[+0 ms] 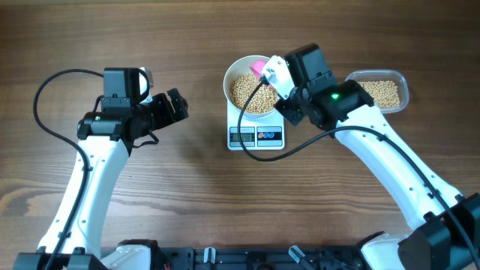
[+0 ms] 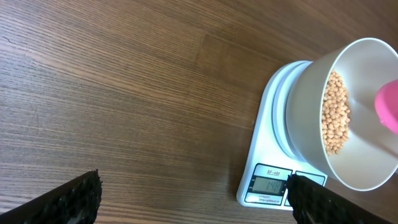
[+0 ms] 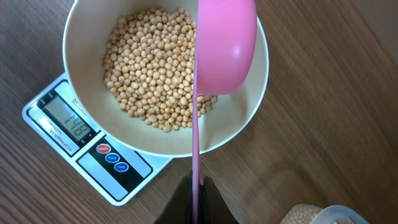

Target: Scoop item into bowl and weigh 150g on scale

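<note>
**Count of things on the table**

Bowl [image 3: 84,74]: 1, white, upper centre of the overhead frame.
Scale [image 1: 256,137]: 1, with 1 display [image 3: 68,124] and 3 round buttons [image 3: 112,158], one red and two blue.
Pink scoop [image 3: 225,50]: 1.
Clear tub [image 1: 407,91]: 1, upper right of the overhead frame.
Beans [image 3: 152,68]: too many to count, in 2 lots, one in the bowl and one in the tub.
Arms: 2, left arm [image 1: 94,169] at frame left, right arm [image 1: 390,166] at frame right.

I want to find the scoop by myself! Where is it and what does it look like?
Look at the white scale in the middle; a white bowl of beans sits on it. Over the bowl is the scoop, the only bright pink thing there.
</note>
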{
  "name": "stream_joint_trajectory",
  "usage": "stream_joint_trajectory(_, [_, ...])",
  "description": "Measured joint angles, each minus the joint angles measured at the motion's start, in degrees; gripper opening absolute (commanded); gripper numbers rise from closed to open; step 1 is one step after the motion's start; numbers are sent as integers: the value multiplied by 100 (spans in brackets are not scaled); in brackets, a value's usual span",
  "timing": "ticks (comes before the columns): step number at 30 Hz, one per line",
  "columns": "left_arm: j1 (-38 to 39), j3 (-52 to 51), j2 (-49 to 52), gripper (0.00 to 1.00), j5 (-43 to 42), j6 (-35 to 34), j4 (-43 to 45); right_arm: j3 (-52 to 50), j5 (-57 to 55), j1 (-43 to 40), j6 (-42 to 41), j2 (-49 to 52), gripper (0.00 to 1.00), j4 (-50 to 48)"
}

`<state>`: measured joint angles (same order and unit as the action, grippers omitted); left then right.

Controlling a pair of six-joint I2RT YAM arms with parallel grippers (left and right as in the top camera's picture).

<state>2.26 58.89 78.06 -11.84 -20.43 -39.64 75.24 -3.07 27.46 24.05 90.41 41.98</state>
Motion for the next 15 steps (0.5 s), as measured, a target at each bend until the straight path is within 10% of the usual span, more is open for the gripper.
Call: stream_joint_trajectory(15, [0,0,0,100,0,0,0,0,1255,-413,-1475,-11,5,-732])
